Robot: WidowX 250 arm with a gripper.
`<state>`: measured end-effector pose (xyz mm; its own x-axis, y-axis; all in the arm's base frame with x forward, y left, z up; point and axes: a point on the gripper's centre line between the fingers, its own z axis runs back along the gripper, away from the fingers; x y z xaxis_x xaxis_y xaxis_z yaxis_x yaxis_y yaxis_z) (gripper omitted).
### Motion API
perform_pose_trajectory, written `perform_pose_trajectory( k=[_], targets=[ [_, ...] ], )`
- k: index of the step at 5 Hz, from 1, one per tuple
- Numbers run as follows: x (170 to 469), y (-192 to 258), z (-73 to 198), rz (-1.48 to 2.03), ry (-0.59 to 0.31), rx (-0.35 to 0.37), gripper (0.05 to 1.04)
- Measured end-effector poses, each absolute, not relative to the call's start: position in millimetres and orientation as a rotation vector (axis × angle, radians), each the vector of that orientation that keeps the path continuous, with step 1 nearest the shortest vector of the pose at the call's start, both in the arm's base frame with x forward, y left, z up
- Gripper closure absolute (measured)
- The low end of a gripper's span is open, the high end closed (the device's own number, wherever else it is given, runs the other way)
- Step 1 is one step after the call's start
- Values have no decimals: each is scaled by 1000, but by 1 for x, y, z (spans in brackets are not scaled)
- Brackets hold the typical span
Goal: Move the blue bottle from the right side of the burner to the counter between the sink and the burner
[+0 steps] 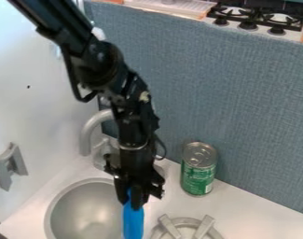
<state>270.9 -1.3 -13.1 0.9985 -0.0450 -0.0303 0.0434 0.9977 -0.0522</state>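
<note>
The black gripper [134, 198] hangs down at the lower middle, over the right edge of the round metal sink bowl [61, 205]. It is shut on the upper end of a blue object [134, 222], which points downward and runs toward the bottom edge of the view. What kind of object it is, I cannot tell. A green can [197, 175] with a silver lid stands upright on the white counter, right of the gripper and apart from it.
Behind the arm is a grey faucet [86, 135]. A grey burner grate [189, 225] lies right of the blue object. The blue-grey panel [241, 107] borders the counter at the back, a white wall [35, 102] at the left. Beyond the panel is a stove [256, 18].
</note>
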Motion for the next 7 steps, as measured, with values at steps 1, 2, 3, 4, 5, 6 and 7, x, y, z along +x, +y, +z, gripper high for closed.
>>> perform_pose_trajectory(
  k=[1,2,3,4,5,6,7],
  targets=[
    [275,-4,-18,-55,6,-75,742],
    [275,-4,-22,-63,15,-78,742],
    [274,-2,-23,-59,38,-65,742],
    [273,-1,-23,-42,46,-57,696],
    [275,-5,-23,-47,70,-84,393],
    [275,-9,-22,-38,82,-113,117],
    [273,-10,-16,-33,85,-114,75]
  ],
)
